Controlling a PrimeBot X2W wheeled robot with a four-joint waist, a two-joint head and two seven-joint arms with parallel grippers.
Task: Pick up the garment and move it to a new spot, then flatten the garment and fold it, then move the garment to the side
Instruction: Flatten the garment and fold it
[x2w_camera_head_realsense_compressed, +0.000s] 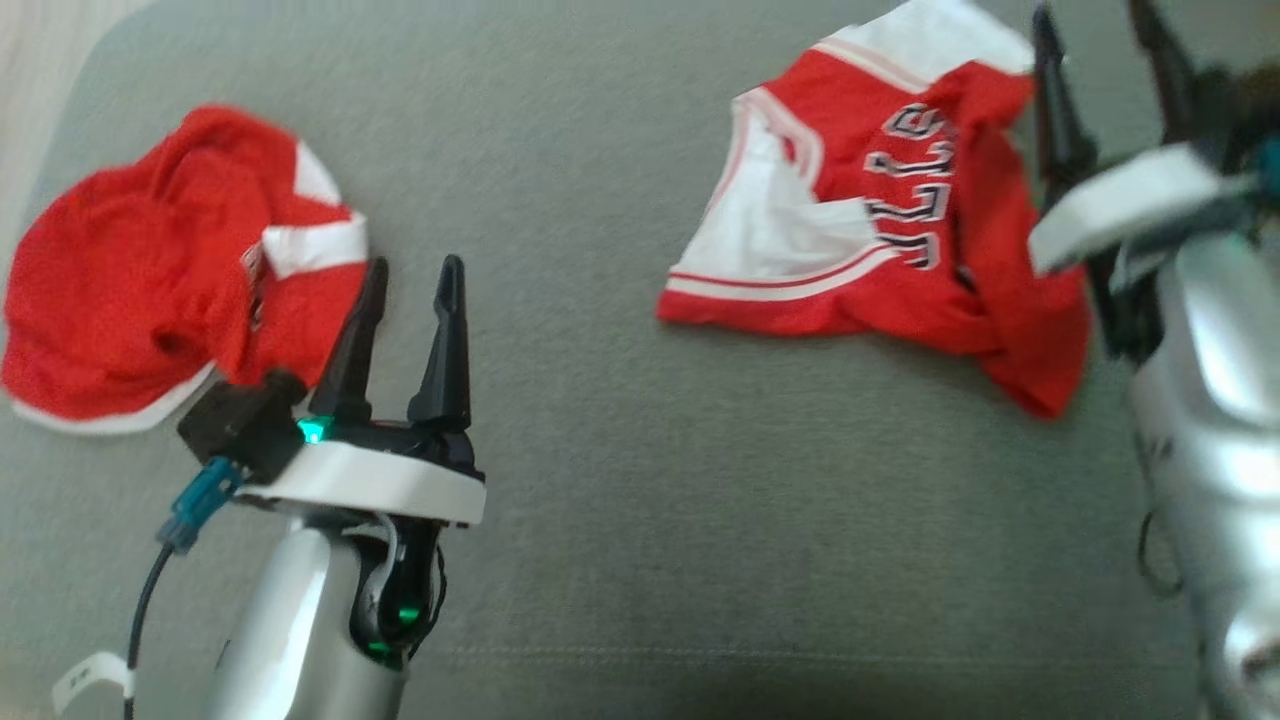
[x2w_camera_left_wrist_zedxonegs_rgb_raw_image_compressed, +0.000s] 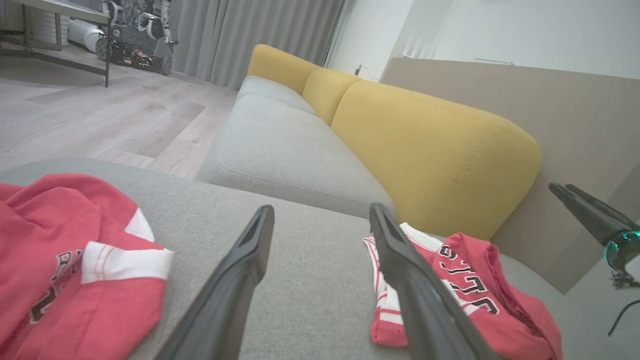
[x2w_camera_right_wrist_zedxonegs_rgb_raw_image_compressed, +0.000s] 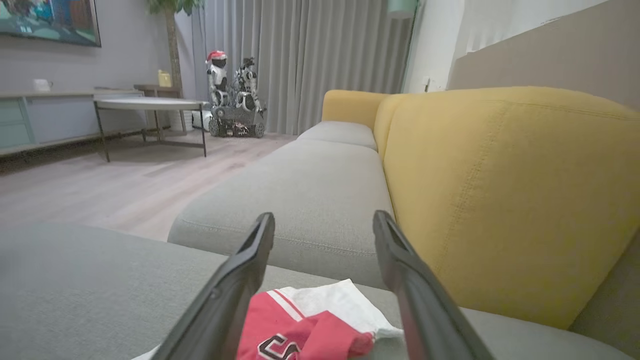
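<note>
Grey fabric is what I have under both arms: a wide seat cushion (x2w_camera_head_realsense_compressed: 620, 480) with two red garments lying on it. My left gripper (x2w_camera_head_realsense_compressed: 414, 262) hangs over bare cushion with its two dark fingers apart and nothing between them. Just off its left side, close to its finger but apart from it, lies a crumpled red garment (x2w_camera_head_realsense_compressed: 130, 270) with white trim, bunched into a heap. Its print is mostly lost in a fold and I cannot read it.

My right gripper (x2w_camera_head_realsense_compressed: 1092, 20) is up near the far edge of the head view, fingers spread wide and holding nothing. The red and white jersey (x2w_camera_head_realsense_compressed: 880, 220) lies flat-ish but rumpled on the cushion just to that gripper's left. From the right wrist view its white hem and a red fold sit low between the two fingers. Whether either finger touches the cloth I cannot tell: the head view is blurred there, and one fingertip is cut off by the top edge.

Black-and-white lettering runs across the jersey's front, but folds swallow part of it. The jersey's lower right corner lies in plain view just left of my pale right forearm (x2w_camera_head_realsense_compressed: 1210, 400). Beyond both grippers a yellow backrest (x2w_camera_left_wrist_zedxonegs_rgb_raw_image_compressed: 435, 150) rises behind the seat
</note>
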